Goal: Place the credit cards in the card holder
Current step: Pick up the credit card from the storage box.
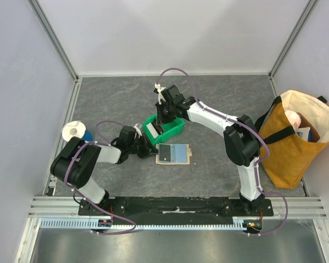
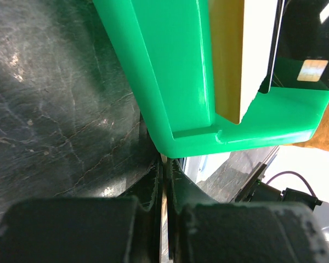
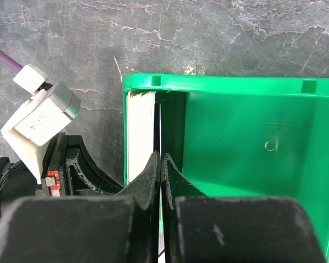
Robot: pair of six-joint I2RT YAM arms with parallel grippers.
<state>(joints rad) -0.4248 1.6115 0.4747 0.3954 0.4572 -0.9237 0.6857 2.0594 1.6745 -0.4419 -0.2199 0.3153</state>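
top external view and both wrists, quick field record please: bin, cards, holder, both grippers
bin: green plastic bin, mid-table
card holder: tan folding card holder, open flat just in front of the bin
card on holder: dark flat card on its left half
card in bin: whitish card, upright against an end wall
right gripper: shut on a thin card, edge-on inside the bin
left gripper: shut at the bin's outer corner; thin pale edge between its fingers, unidentified
other: mustard and cream tote bag at far right
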